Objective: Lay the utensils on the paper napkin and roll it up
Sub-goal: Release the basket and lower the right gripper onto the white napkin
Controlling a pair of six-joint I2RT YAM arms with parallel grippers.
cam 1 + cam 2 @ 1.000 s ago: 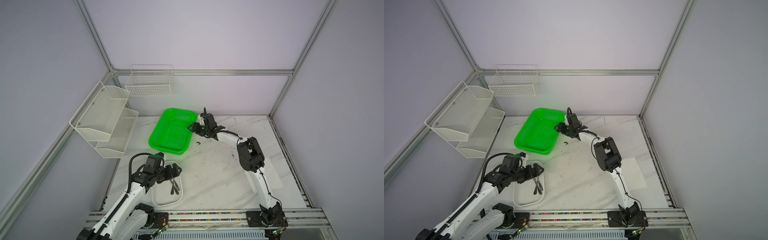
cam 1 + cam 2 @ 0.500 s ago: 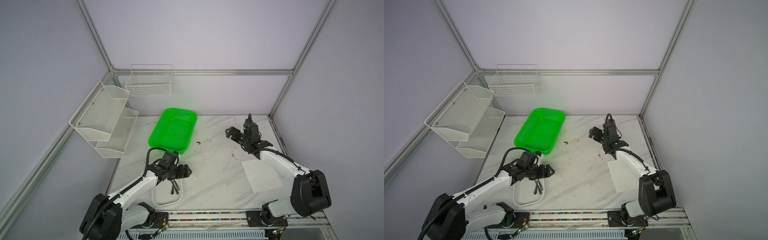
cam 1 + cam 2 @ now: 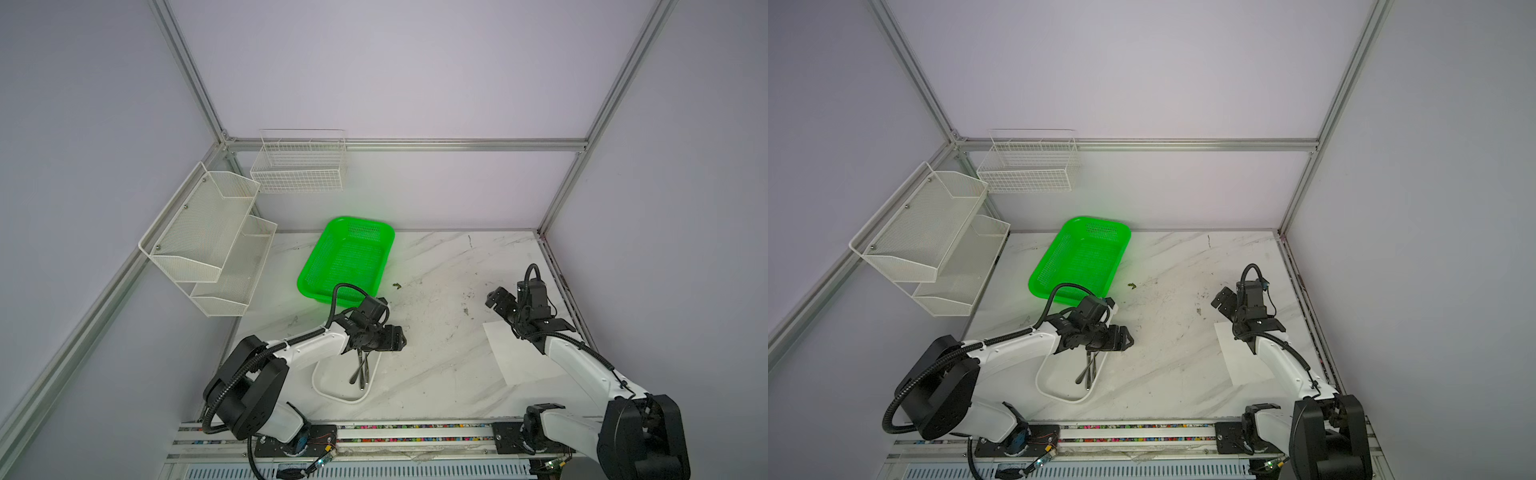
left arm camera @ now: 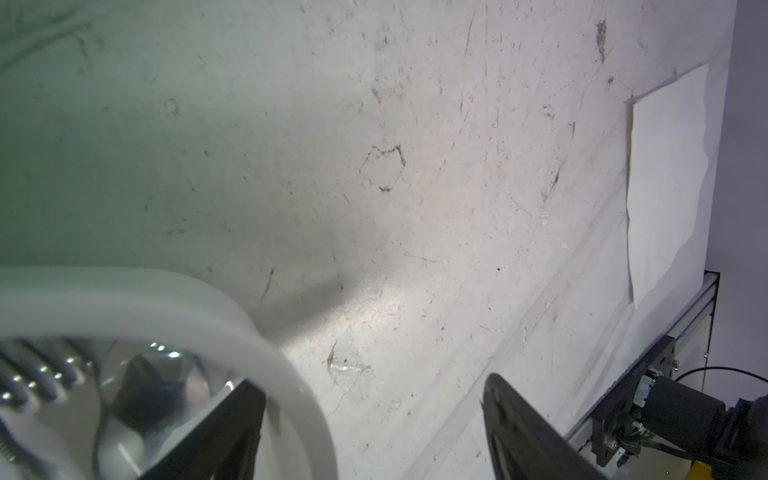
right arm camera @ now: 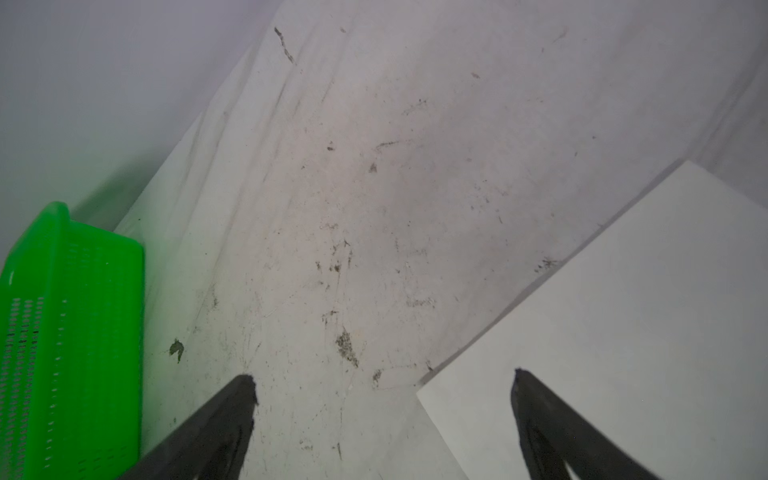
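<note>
Your left gripper (image 4: 370, 382): jaws apart, the tray's rim between them, not gripped. In the left wrist view one finger (image 4: 224, 419) crosses the raised rim of the rigid white rounded-rectangle tray (image 4: 291, 374), the other lies over bare table. Contact with the rim: cannot tell. In both top views this gripper (image 3: 395, 337) (image 3: 1123, 337) sits at the tray's far end.

Under it lie the slim shiny silver metal utensils (image 3: 361, 370) (image 3: 1088, 370), bunched together inside the tray (image 3: 332, 392). A spoon bowl (image 4: 158, 374) and fork tines (image 4: 37, 374) show close up, blurred. None is lifted.

Your right gripper (image 5: 382, 376): jaws wide apart, empty. One finger (image 5: 540, 407) is over a corner of the thin white square paper napkin (image 5: 623, 332), the other over the scuffed white marble-pattern table (image 5: 332, 208). Whether it touches the sheet: cannot tell. In both top views it (image 3: 496, 299) (image 3: 1221, 299) is at the napkin's far left corner.

The napkin (image 3: 511, 353) (image 3: 1237, 357) lies flat on the right side of the table, well apart from the tray, with nothing on it.

A bright green perforated plastic basket (image 3: 345, 257) stands just beyond the tray. White wire racks (image 3: 208, 237) hang on the left wall.
</note>
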